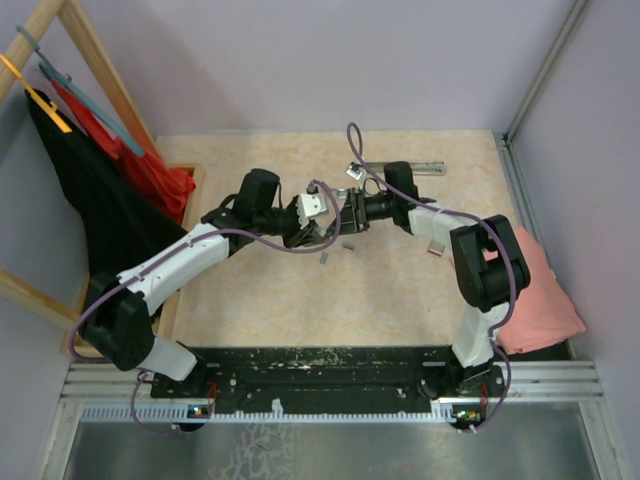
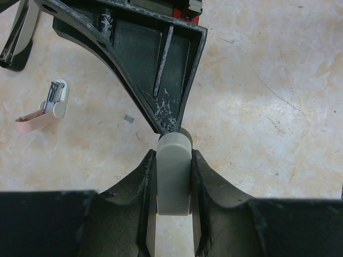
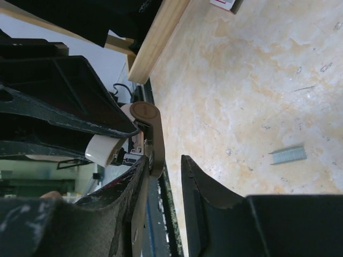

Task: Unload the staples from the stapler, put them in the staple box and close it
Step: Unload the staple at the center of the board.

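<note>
Both grippers meet on one small grey-beige plastic stapler (image 2: pixel 174 184) above the table's middle.

The left gripper (image 2: pixel 174 160) is clamped tight on the stapler's rounded body, one black finger (image 2: pixel 140 187) on each flat side. The right gripper (image 3: pixel 166 172) has its jaws partly apart. The stapler's hinged tan arm lies against one finger (image 3: pixel 131 198), with a gap to the other. The stapler hangs open, and whether any strip sits inside I cannot tell. A short dull-grey metal strip of staples (image 3: pixel 288 154) lies loose on the marbled beige tabletop (image 3: pixel 257 80), near the grippers. A second pink-and-white mini stapler (image 2: pixel 52 103) lies open on the table, apart from them.
</note>
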You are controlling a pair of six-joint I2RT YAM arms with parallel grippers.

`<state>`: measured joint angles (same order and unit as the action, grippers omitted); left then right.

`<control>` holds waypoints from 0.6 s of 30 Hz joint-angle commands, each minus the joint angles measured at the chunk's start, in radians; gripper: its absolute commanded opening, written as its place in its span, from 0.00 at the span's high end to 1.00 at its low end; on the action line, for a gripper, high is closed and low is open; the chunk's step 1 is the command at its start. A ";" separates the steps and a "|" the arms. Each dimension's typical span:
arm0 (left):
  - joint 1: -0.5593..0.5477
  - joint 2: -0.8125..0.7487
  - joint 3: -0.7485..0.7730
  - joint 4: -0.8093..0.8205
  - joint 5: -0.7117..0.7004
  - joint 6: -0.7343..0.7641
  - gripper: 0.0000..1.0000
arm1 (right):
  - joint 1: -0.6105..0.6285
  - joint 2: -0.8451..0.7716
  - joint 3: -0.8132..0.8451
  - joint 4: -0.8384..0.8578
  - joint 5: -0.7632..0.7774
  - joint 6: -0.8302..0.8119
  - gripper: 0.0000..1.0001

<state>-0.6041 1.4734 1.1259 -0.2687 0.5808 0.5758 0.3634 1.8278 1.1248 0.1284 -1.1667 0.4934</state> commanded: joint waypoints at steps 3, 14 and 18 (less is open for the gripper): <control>-0.001 -0.017 -0.015 0.064 0.013 -0.011 1.00 | 0.008 -0.009 -0.023 0.146 -0.060 0.095 0.68; 0.000 -0.027 -0.029 0.088 -0.004 -0.027 1.00 | 0.009 -0.001 -0.040 0.163 -0.054 0.115 0.69; 0.000 -0.030 -0.029 0.090 -0.004 -0.028 1.00 | 0.009 0.003 -0.043 0.180 -0.056 0.122 0.70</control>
<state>-0.6041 1.4734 1.1000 -0.2386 0.5659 0.5594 0.3634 1.8278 1.0863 0.2474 -1.1984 0.6060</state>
